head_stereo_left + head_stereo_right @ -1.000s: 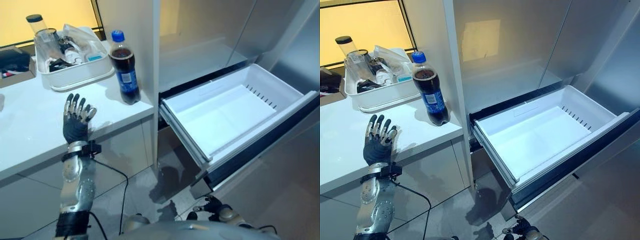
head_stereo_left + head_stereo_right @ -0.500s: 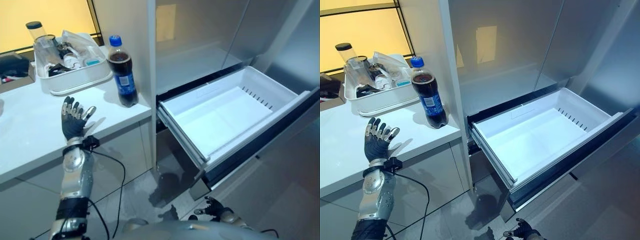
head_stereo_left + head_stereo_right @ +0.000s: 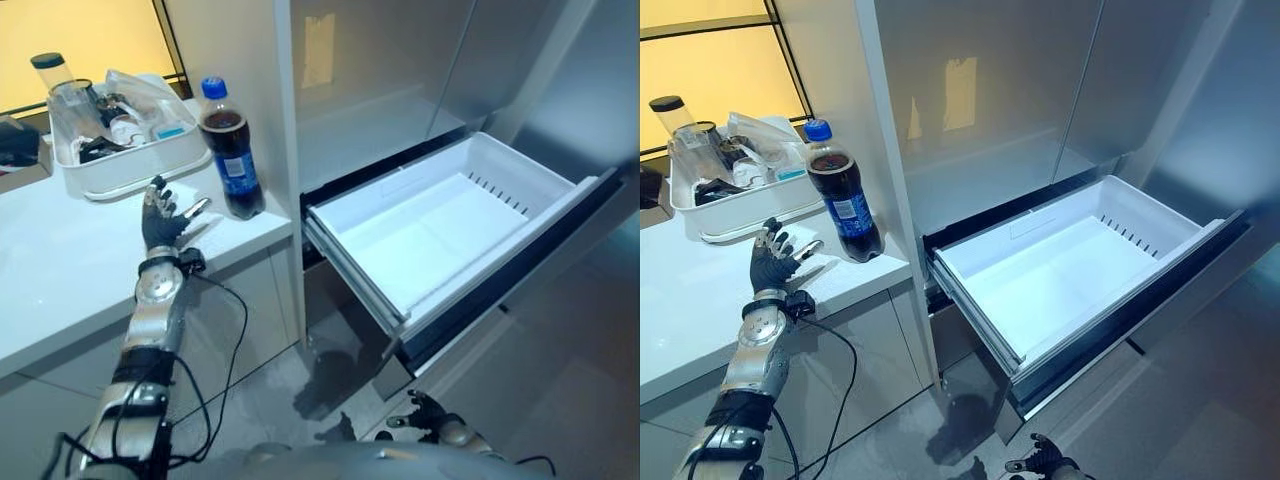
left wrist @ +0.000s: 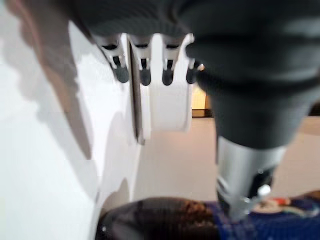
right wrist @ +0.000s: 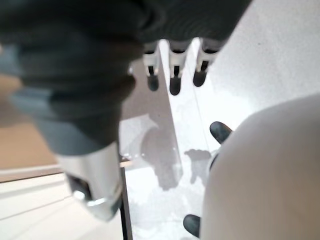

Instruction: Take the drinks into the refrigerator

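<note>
Left hand (image 3: 160, 222) fingers spread (apparently touching nothing), near cola bottle (image 3: 230, 150), counter (image 3: 70, 250)

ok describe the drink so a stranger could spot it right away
Start at the white counter left of the open fridge drawer. At its right end, by the tall white panel, stands the bottle, upright, just past the open left hand. It alone there is dark cola with a blue cap and label; the tray behind holds clear clutter.

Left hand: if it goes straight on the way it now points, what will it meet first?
Probably the cola bottle on the white counter. The open left hand is beside it, not touching; its wrist view shows the bottle just beyond the thumb.
</note>
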You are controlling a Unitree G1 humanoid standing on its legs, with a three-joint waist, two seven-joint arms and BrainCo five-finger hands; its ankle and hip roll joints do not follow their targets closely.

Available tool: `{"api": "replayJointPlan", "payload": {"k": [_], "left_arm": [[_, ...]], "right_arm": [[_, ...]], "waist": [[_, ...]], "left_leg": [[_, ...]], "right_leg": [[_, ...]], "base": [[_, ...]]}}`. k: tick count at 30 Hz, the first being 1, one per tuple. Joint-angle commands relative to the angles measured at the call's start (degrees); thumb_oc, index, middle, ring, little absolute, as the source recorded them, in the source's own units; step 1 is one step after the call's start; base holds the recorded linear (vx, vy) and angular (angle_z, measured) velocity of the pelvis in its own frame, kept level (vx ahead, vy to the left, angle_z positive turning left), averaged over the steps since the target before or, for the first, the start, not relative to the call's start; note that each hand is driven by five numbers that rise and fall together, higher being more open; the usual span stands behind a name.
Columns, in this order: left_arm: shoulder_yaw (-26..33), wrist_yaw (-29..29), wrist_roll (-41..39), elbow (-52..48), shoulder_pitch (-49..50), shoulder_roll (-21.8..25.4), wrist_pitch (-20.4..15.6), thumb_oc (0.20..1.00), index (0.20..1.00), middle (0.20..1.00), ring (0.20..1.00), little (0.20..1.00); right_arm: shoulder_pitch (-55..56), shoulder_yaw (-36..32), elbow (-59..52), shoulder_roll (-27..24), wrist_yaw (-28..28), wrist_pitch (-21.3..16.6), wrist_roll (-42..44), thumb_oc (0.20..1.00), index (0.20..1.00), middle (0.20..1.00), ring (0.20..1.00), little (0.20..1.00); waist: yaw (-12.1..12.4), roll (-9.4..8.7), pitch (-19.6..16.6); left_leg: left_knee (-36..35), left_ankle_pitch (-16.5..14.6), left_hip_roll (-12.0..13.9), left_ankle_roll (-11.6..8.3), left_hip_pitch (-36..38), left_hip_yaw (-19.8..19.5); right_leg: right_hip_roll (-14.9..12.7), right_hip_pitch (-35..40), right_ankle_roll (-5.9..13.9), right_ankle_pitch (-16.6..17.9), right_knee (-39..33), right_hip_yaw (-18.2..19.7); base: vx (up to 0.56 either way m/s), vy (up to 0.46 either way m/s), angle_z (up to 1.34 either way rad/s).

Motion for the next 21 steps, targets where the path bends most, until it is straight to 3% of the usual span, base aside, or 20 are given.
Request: {"api": "replayJointPlan", "payload": {"k": [1,13,21], "left_arm": [[-1.75,-1.38,0.3,4.38,-8.0,2.56,-0.11,1.0,1.0,1.0,1.0,1.0],[-7.26,-4.0,-2.22,18.73,-20.12,5.88,2.15,1.0,1.0,1.0,1.0,1.0],[-11.28,-6.53,-1.33,25.25,-26.59,4.1,3.73,1.0,1.0,1.0,1.0,1.0]], "right_arm": [[-1.33,2.84,1.28,0.39,-0.68,-0.7,-0.18,1.0,1.0,1.0,1.0,1.0],[-1.38,3.55,3.0,0.25,-0.83,-0.38,1.0,1.0,1.0,1.0,1.0,1.0],[-2.17,4.25,4.05,0.45,-0.81,-0.18,1.72,1.0,1.0,1.0,1.0,1.0]], "waist": [[-1.59,0.03,1.41],[-3.65,0.56,0.95],[-4.53,0.62,1.03]], "left_leg": [[0.01,-2.56,-2.02,0.7,-1.92,-0.84],[0.01,-2.6,-1.96,0.61,-1.8,0.41],[0.01,-2.59,-2.05,0.66,-2.04,0.6]], "right_leg": [[-2.28,3.22,4.58,-2.53,3.03,-2.18],[-1.79,2.72,4.9,-2.19,2.78,-0.94],[-1.81,2.39,5.02,-1.85,2.71,-0.49]], "base": [[0.01,-0.008,-0.03],[0.01,0.0,-0.04],[0.0,0.0,0.0]]}}
